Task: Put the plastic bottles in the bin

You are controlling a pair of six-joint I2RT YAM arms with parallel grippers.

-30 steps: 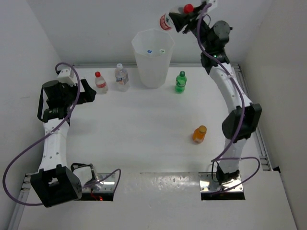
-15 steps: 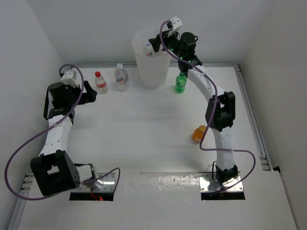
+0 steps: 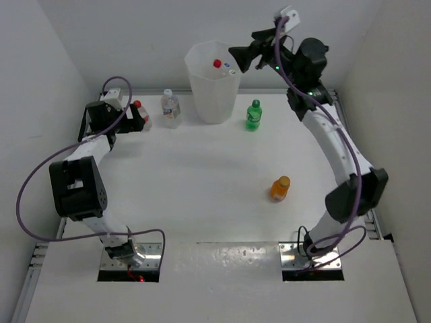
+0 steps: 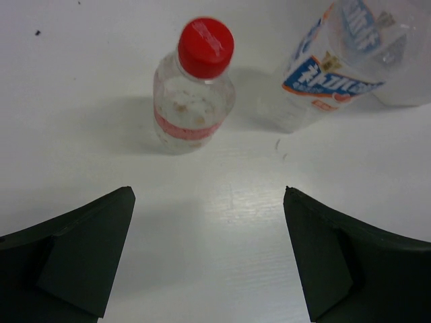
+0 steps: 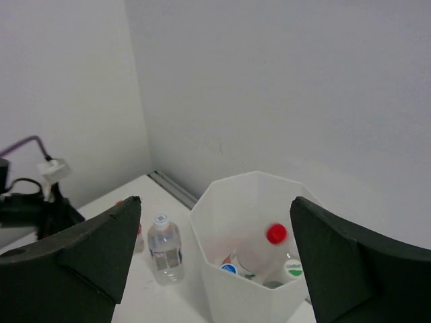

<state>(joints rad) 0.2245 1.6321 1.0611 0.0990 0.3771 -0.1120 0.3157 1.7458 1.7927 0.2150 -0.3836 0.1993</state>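
The left tool (image 4: 209,195) is held wide apart and empty. The red-capped bottle (image 4: 194,101) stands upright at the far left, just ahead of it and slightly left of the gap. The right tool (image 3: 236,55), also spread and empty, hangs by the bin (image 3: 214,101). Four bottles are counted on the counter (image 3: 202,175): that one, the white-capped bottle (image 3: 171,109), the green bottle (image 3: 253,115) and the orange bottle (image 3: 280,188). Three caps are made out inside the bin.

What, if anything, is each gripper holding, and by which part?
Nothing. The left gripper stands open before the red-capped bottle without touching it; the right gripper hangs open and empty near the bin.
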